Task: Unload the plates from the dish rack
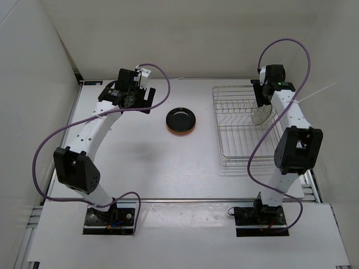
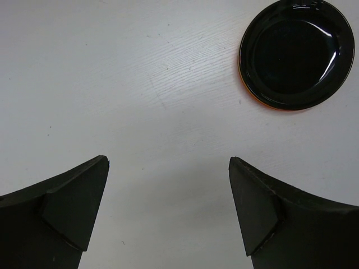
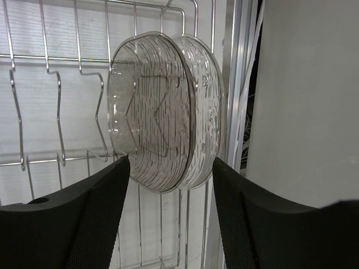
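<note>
A black plate [image 1: 180, 119] lies on an orange plate [image 1: 180, 132] at the table's middle; in the left wrist view the black plate [image 2: 294, 53] shows an orange rim [image 2: 255, 100] beneath it. No yellow-green plate shows. Two clear plates stand on edge in the dish rack [image 1: 235, 161] at the right. My right gripper [image 1: 262, 106] is open over them; in the right wrist view the clear plates' lower edges sit between the spread fingers of the gripper [image 3: 171, 162], among the rack wires [image 3: 56, 58]. My left gripper [image 1: 146, 98] is open and empty over bare table [image 2: 168, 159].
White walls close in the table on the left, back and right. The rack's right side is near the right wall [image 3: 303, 101]. Purple cables loop off both arms.
</note>
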Controlling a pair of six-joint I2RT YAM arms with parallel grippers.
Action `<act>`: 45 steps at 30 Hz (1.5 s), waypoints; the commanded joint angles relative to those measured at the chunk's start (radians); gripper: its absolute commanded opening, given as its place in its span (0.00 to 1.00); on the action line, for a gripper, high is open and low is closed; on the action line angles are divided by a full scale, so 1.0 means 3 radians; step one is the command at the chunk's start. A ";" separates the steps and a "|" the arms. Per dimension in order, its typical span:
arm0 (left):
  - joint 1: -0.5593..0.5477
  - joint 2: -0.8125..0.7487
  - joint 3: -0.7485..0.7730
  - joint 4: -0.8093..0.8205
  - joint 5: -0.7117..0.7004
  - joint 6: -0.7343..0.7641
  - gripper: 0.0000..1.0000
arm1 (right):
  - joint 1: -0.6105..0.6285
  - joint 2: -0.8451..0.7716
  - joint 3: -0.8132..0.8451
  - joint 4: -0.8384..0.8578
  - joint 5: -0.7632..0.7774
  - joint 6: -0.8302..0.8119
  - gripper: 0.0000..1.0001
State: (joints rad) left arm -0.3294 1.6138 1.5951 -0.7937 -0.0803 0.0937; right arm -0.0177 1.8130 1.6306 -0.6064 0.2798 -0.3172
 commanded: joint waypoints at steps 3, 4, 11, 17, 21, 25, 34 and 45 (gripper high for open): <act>-0.0012 -0.0189 -0.0015 0.0074 -0.0039 0.0015 1.00 | -0.0007 0.0118 0.0128 0.0185 0.0156 -0.0068 0.63; -0.0012 -0.0189 -0.0015 0.0074 -0.0039 0.0015 1.00 | -0.0007 0.0159 0.0128 0.0186 0.0156 -0.0068 0.63; -0.0012 -0.0189 -0.0015 0.0074 0.0022 0.0015 1.00 | -0.0007 0.0256 0.0194 0.0186 0.0187 -0.0098 0.53; -0.0012 -0.0220 -0.0045 0.0074 0.0058 0.0015 1.00 | -0.0007 0.0353 0.0194 0.0186 0.0248 -0.0098 0.45; -0.0012 -0.0220 -0.0076 0.0074 0.0089 0.0015 1.00 | -0.0007 0.0353 0.0194 0.0186 0.0248 -0.0098 0.41; -0.0012 -0.0220 -0.0076 0.0074 0.0124 0.0015 1.00 | -0.0007 0.0353 0.0194 0.0186 0.0284 -0.0068 0.33; -0.0012 -0.0220 -0.0076 0.0104 0.0191 -0.0016 1.00 | 0.0023 0.0353 0.0225 0.0058 0.0529 0.0075 0.24; -0.0012 -0.0189 -0.0107 0.0104 0.0252 -0.0046 1.00 | 0.0177 0.0364 0.0266 -0.0045 0.0985 0.0152 0.06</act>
State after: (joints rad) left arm -0.3294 1.6100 1.5764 -0.7776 -0.0349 0.0887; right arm 0.0223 1.9266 1.6665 -0.6071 0.5327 -0.2947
